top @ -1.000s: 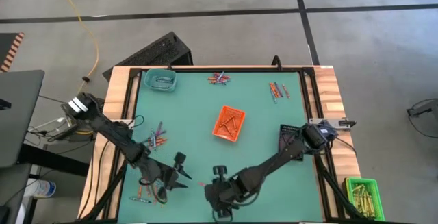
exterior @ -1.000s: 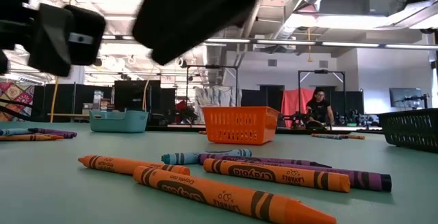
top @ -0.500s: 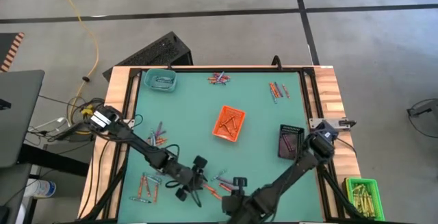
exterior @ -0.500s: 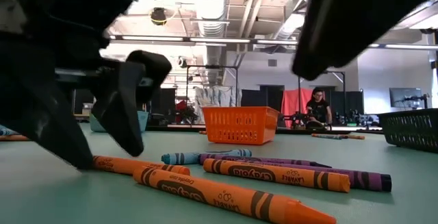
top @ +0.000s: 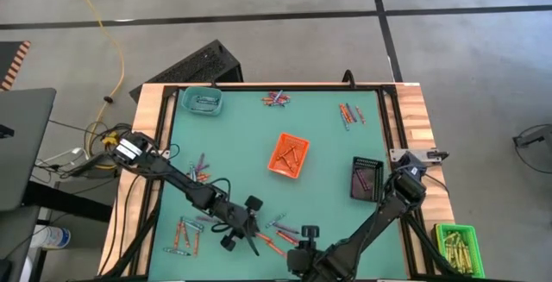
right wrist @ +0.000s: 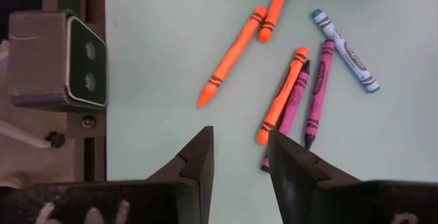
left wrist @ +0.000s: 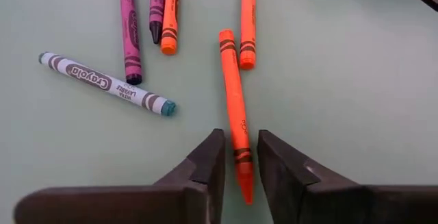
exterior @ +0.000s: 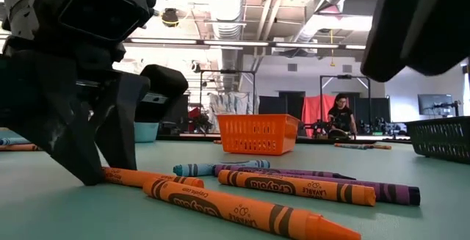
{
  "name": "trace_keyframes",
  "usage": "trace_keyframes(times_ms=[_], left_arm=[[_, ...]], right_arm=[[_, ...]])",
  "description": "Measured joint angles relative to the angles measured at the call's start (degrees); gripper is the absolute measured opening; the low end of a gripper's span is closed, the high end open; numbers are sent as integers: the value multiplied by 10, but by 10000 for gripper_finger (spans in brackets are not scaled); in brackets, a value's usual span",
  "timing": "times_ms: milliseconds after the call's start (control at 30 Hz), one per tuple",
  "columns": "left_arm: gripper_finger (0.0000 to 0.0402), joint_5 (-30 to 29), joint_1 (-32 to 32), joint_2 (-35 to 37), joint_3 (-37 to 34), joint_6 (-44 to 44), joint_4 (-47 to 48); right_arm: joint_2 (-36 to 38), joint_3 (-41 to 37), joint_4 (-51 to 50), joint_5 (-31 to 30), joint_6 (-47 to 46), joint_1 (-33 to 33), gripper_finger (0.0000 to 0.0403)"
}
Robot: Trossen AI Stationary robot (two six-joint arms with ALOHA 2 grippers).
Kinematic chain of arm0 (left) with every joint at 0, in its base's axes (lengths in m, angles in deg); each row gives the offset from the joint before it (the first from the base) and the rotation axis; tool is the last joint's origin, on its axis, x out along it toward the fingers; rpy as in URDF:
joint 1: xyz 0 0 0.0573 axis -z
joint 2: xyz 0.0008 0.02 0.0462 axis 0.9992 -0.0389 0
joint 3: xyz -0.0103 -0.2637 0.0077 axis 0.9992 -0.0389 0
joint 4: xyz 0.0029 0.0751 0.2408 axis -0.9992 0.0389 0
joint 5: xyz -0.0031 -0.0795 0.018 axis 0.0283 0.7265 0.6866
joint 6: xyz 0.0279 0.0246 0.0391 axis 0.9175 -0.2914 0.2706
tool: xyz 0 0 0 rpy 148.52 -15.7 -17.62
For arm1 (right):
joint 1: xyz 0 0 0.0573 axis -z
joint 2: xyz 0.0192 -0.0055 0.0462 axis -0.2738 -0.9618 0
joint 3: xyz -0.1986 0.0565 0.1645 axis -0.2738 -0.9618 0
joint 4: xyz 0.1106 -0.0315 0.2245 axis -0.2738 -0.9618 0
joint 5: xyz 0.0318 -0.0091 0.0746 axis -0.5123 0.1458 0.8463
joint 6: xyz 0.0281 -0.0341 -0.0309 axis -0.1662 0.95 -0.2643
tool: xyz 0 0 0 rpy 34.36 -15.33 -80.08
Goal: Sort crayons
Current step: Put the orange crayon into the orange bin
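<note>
Orange crayon (left wrist: 235, 107) lengthwise between left jaws

Left pincer (left wrist: 239, 157) straddles a crayon (left wrist: 234, 107) on table (left wrist: 342, 80).

Your crayons (left wrist: 235, 107) look waxy with matt paper wrappers, printed black. The table top (top: 250, 135) is smooth matt green, with a bare wood border (top: 151, 109) at 9 and 3 o'clock. The orange basket (exterior: 257, 134) looks like perforated plastic, slightly glossy. The left gripper (left wrist: 239, 166) has matt dark fingers.
</note>
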Motion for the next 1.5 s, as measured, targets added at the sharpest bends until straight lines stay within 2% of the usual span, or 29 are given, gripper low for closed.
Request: trace_keyframes(times_ms=[200,500,733,1067,1267,1500], left_arm=[[10,-7,6,-1,0,10,11],[10,-50,11,-1,0,-4,8],[4,-82,27,6,0,21,-2],[1,-146,34,101,7,82,30],[1,-188,-12,164,7,121,30],[0,-188,-128,175,7,102,-2]], right_arm=[[0,0,-11,0,0,0,129],[0,0,-11,0,1,-4,129],[0,0,-15,0,2,-5,129],[0,0,-57,-3,-26,-17,129],[0,0,-112,-41,-89,-36,129],[0,0,-130,-74,-161,-62,129]])
